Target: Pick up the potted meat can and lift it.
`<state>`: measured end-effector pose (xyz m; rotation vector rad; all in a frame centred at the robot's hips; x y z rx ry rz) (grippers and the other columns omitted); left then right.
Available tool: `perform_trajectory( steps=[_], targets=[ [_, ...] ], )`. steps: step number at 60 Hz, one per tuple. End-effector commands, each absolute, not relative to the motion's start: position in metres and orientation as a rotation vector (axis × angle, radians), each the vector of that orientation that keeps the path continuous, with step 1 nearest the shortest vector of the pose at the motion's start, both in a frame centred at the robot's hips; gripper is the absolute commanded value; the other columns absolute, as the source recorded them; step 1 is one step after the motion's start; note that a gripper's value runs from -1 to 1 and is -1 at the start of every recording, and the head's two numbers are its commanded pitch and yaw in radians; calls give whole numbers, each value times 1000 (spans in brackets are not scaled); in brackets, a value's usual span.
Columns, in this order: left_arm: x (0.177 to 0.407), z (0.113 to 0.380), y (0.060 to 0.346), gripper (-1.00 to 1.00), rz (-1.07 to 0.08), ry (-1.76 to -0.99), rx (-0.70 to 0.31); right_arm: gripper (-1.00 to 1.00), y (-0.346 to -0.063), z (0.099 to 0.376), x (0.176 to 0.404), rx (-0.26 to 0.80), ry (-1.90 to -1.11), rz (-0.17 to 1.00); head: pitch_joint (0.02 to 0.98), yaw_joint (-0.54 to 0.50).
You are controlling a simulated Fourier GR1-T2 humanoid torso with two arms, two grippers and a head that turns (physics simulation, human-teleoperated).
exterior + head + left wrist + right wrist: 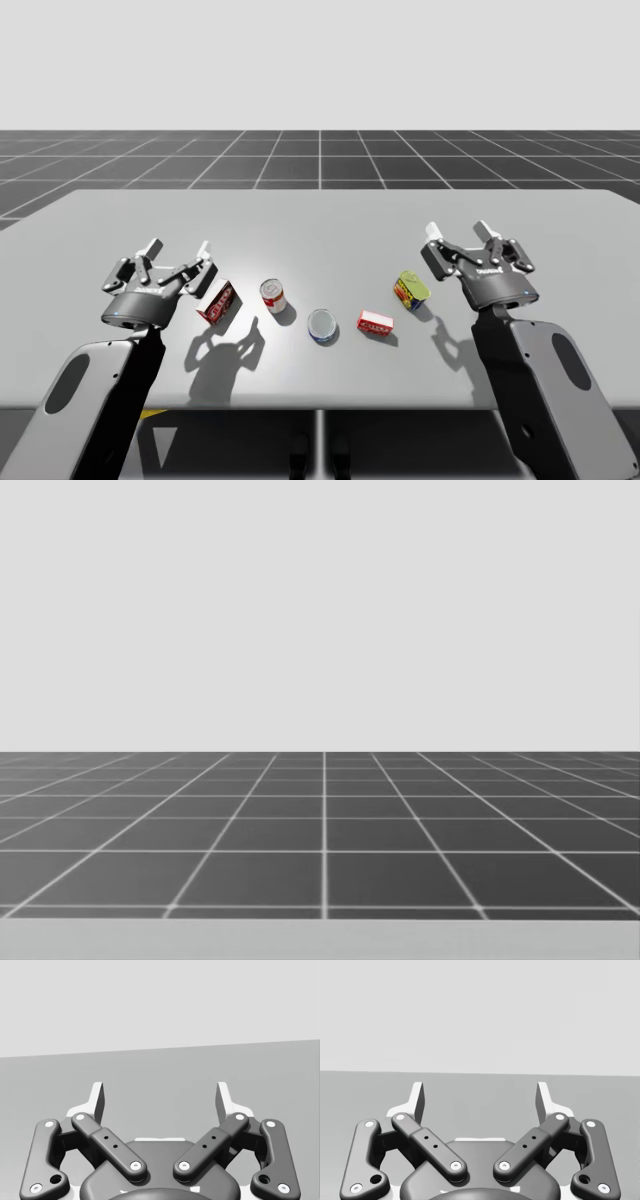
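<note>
Cans [411,289], boxes [375,323] abreast on table [320,220]

Open table [320,215] stretches toward 12 o'clock beyond a loose row of five things. The green can [411,289] has room at its 12 and 10 o'clock; a small red box [375,322] lies near at its 7 o'clock. Your right gripper [458,232], fingers spread, stands near at its 2 o'clock. Farther toward 9 o'clock sit a blue round can [322,325], a red-and-white can [273,295] and a dark red box [217,301].

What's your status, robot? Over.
Left pincer open, empty. Right pincer open, empty. Green-and-yellow squarish metal can sits on grey table, near right pincer. Small red cardboard box nearby, not blocking.
</note>
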<state>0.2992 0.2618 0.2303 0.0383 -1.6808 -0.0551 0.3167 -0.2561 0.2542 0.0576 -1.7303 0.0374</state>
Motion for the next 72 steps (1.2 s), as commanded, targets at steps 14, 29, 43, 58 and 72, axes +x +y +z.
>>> perform_trajectory(
  steps=[14, 29, 43, 58, 72],
  targets=[
    [299, 230, 262, -1000, -57, -1677, 42, -1000, -257, 255, 317, 106, -1699, 38, 146, 5],
    [299, 229, 262, -1000, -67, -1675, 54, -1000, -254, 254, 318, 103, -1690, 44, 367, -4],
    [300, 229, 263, -1000, -80, -1675, 65, -1000, -252, 256, 317, 88, -1698, 61, 562, -78],
    [300, 229, 261, -1000, -90, -1675, 65, -1000, -252, 257, 317, 86, -1699, 60, 720, -231],
    [301, 228, 258, -1000, -101, -1677, 56, -1000, -252, 257, 317, 90, -1701, 66, 785, -332]
  ],
)
